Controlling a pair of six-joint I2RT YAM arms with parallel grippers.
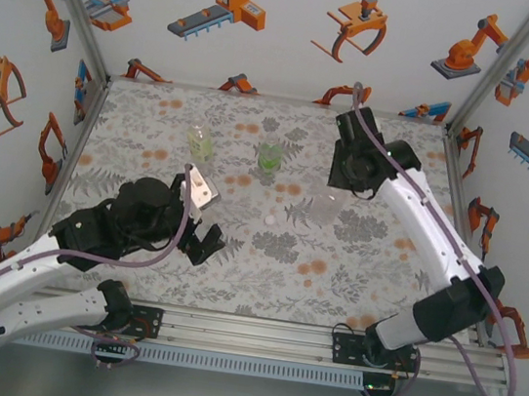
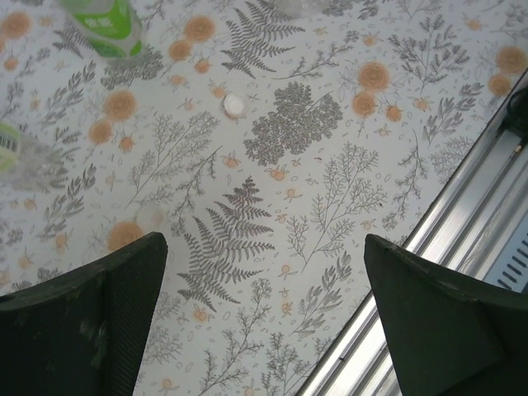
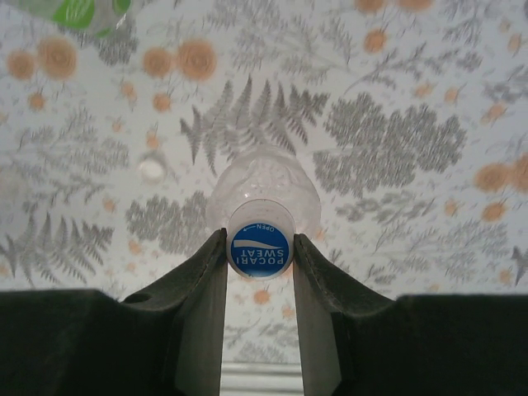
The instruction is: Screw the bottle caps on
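Fingers [image 3: 206, 280] of the right tool [image 3: 261, 244] press against both sides of the blue-topped cap [image 3: 261, 249], which sits on the neck of the colourless bottle [image 3: 262, 186]. The right wrist view looks straight down on the cap's printed top. The bottle hangs from the tool above the flower-patterned bench [image 1: 283, 279].

A loose white cap [image 1: 269, 218] lies flat on the bench near that bottle, on the side towards the left arm, touching nothing. Farther back stand the green bottle [image 1: 268, 158] and, to its left, the yellowish bottle [image 1: 198, 142], both upright and apart from each other.

The left tool [image 2: 264, 247] hangs over the near part of the bench with its jaws spread wide and nothing between them. The left wrist view shows bare patterned surface in the gap, the white cap beyond it, and the aluminium rail [image 2: 462, 206] of the bench's near edge off to one side.
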